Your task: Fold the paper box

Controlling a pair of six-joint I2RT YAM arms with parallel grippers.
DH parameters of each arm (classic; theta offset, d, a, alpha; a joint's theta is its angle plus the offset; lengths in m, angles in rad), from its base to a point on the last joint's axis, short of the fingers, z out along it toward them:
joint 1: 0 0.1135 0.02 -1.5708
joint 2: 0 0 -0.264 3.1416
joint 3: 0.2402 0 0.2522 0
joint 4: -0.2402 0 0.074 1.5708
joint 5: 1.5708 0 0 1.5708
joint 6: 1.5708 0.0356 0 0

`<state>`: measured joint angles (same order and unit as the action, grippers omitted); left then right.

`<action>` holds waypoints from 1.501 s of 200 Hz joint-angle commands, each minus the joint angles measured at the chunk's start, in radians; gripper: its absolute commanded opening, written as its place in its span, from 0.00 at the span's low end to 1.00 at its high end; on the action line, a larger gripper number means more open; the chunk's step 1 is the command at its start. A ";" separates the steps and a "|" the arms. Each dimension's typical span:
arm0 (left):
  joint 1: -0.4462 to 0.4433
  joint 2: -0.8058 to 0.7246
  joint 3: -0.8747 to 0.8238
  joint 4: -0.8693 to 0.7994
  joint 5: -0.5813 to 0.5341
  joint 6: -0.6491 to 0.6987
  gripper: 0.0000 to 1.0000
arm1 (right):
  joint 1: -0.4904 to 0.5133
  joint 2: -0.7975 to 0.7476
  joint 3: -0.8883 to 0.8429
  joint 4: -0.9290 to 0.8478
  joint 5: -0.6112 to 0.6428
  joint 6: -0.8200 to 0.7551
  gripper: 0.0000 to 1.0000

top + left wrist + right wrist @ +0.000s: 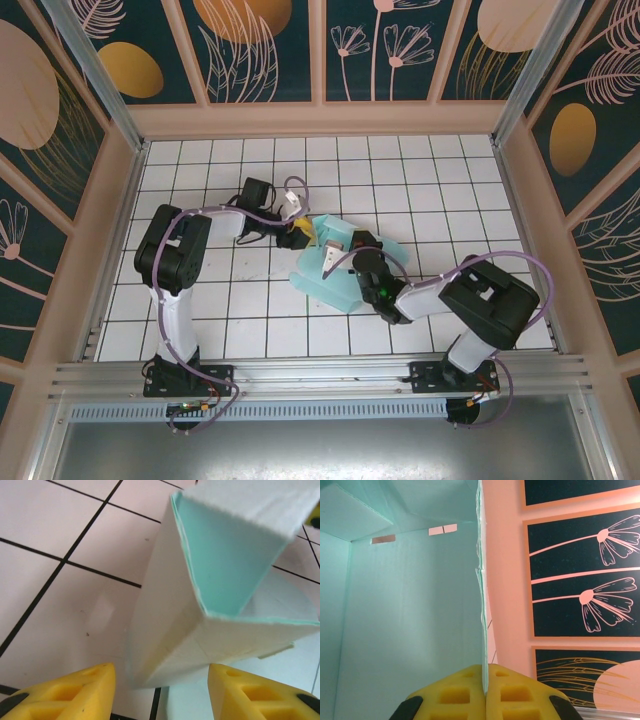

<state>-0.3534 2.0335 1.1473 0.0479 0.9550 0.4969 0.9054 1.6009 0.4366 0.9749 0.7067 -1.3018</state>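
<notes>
On the white tiled table [250,310], just ahead of both sets of fingers, the mint paper box [332,290], half folded with walls raised. At the right gripper [485,695], yellow pads pressed together, pinching the edge of one upright wall. At the left gripper [160,700], spread apart, a folded corner of the card standing between the two fingers.

paper box [335,285]: pale mint-teal inside, off-white outer face. 
counter [220,300]: white tiles, black grid lines. 
left end effector [160,692]: fingers [70,695] bright yellow, black patches near base. 
right end effector [485,697]: same yellow and black. 
arms [170,260]: black and white; cables [215,212] lilac. 
walls [260,50]: dark teal panels, peach flowers, gold discs, peach frames.
</notes>
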 commanded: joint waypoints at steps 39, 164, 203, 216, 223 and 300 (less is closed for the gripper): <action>-0.004 -0.048 -0.034 -0.009 0.065 0.064 0.45 | 0.055 -0.067 -0.020 -0.052 -0.003 0.070 0.00; -0.016 -0.110 -0.087 -0.112 0.126 0.179 0.47 | 0.073 -0.081 -0.002 -0.123 0.006 0.108 0.00; -0.037 -0.090 -0.076 -0.121 0.098 0.175 0.46 | 0.079 -0.083 0.002 -0.133 0.008 0.114 0.00; -0.043 -0.087 -0.072 -0.111 0.098 0.161 0.42 | 0.079 -0.078 0.002 -0.136 0.010 0.118 0.00; -0.046 -0.087 -0.073 -0.094 0.091 0.143 0.40 | 0.079 -0.075 0.004 -0.134 0.011 0.120 0.00; -0.050 -0.107 -0.152 0.185 -0.028 -0.069 0.40 | 0.084 -0.060 0.011 -0.125 0.020 0.130 0.00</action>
<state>-0.3965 1.9350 1.0191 0.1059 0.9627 0.5117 0.9756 1.5414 0.4274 0.8547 0.7151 -1.2022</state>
